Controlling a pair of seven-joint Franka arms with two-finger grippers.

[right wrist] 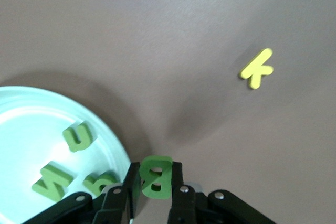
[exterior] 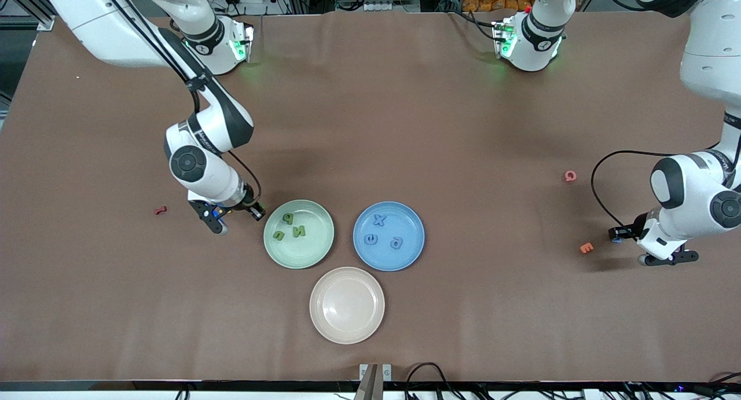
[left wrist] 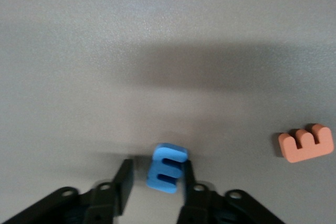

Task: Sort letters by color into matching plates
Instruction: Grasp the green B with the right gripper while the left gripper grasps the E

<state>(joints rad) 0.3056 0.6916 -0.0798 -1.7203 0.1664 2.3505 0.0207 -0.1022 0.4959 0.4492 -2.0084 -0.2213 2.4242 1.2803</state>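
Front view is showing three green letters lying in the green plate (exterior: 299, 234) and three blue letters lying in the blue plate (exterior: 388, 236), so six are sorted and the last of each colour is pending.

Right gripper (exterior: 238, 219) is hanging low just beside the green plate's rim, toward the right arm's end of the desk. Right wrist view is showing its fingers clenched on the green B (right wrist: 156, 176), upright between the pads. Judging by that, it is needing only a short carry over the rim and a release.

Left gripper (left wrist: 155, 182) is sitting down at the desk surface near the left arm's edge. Left wrist view is showing the blue E (left wrist: 167, 168) between the fingers, one pad touching it and the other standing slightly off, so the grip is not looking complete. That letter is well apart from the blue plate, leaving the longer carry.

Orange E (left wrist: 306, 142) is lying near the blue one, not task-relevant. Beige plate (exterior: 347, 305) is lying nearer the front edge.
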